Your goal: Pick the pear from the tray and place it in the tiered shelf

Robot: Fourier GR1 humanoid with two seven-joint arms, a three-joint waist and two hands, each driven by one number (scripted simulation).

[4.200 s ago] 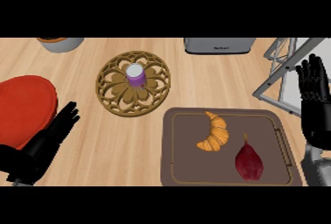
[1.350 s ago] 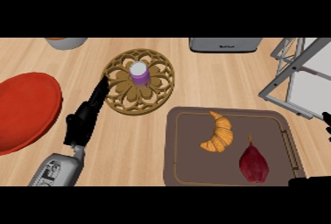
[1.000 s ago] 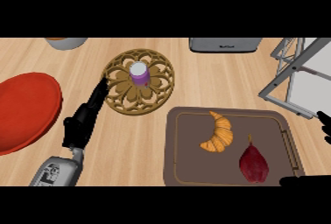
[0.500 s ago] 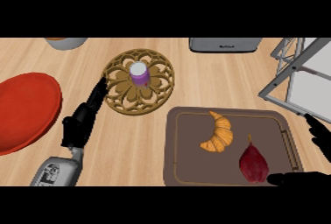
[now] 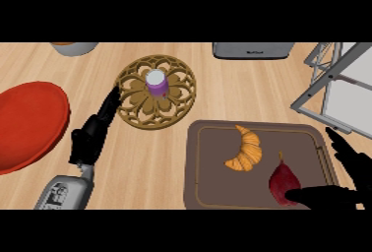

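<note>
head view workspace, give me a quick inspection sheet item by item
Surface: light wooden counter.
Job's things: dark red pear lies on the brown rectangular tray, right of an orange croissant; grey metal tiered shelf stands at the right edge.
Clutter: round gold lattice trivet carrying a purple bottle with a white cap; large red plate at left; grey appliance and a grey bowl at the top edge.
Hands: black left hand open over the counter beside the trivet; black right hand open, thumb at the pear's lower end.
Cables: nothing seen.
Surroundings: nothing seen beyond the counter.
</note>
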